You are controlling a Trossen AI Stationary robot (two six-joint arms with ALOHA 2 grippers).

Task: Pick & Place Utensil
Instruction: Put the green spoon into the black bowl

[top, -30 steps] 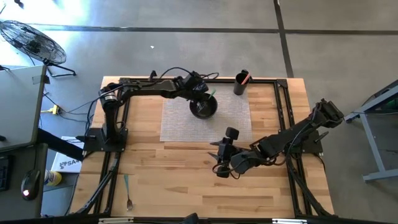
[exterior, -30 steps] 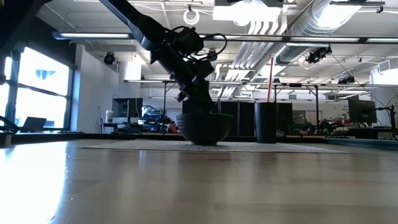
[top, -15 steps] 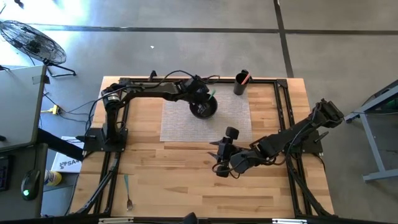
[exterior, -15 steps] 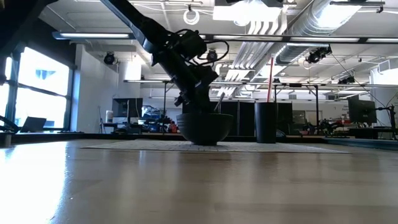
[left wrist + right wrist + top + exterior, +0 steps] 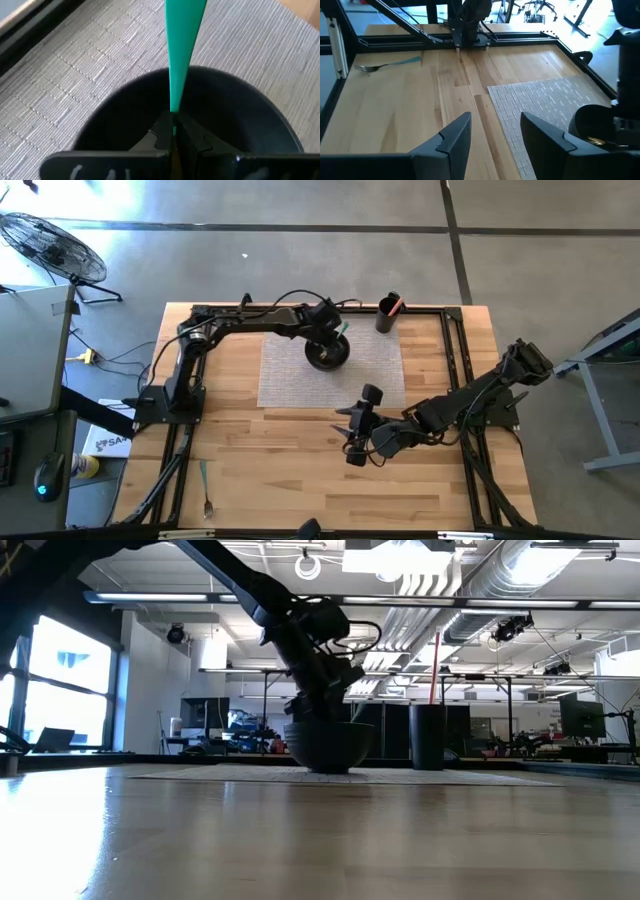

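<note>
A black bowl (image 5: 327, 354) stands on a grey woven mat (image 5: 290, 375). My left gripper (image 5: 328, 338) hangs over the bowl (image 5: 125, 115), shut on a teal-handled utensil (image 5: 181, 45). The handle's wide end sticks out past the far-right rim (image 5: 343, 328), and its head shows inside the bowl. In the low view the gripper (image 5: 326, 705) reaches down to the bowl's rim (image 5: 328, 726). My right gripper (image 5: 345, 438) waits open near the middle of the table, fingers spread (image 5: 492, 131). My left gripper pinches the teal utensil between its two fingers at the narrow end of the handle (image 5: 173, 116), coming from above and slanting down into the bowl. The handle runs on away from the fingers, up and out over the bowl's rim. Whether its head touches the bowl is hidden.
A black cup (image 5: 386, 315) holding a pink utensil stands at the mat's far right corner. A teal-handled fork (image 5: 205, 490) lies by the table's near left edge, also in the right wrist view (image 5: 385, 64). Bare wood lies between the mat and the near edge.
My left gripper has moved a little down, over the bowl, and turned, still shut on the utensil. The arm's elbow has swung to the right as well. The bowl has stayed in place.
</note>
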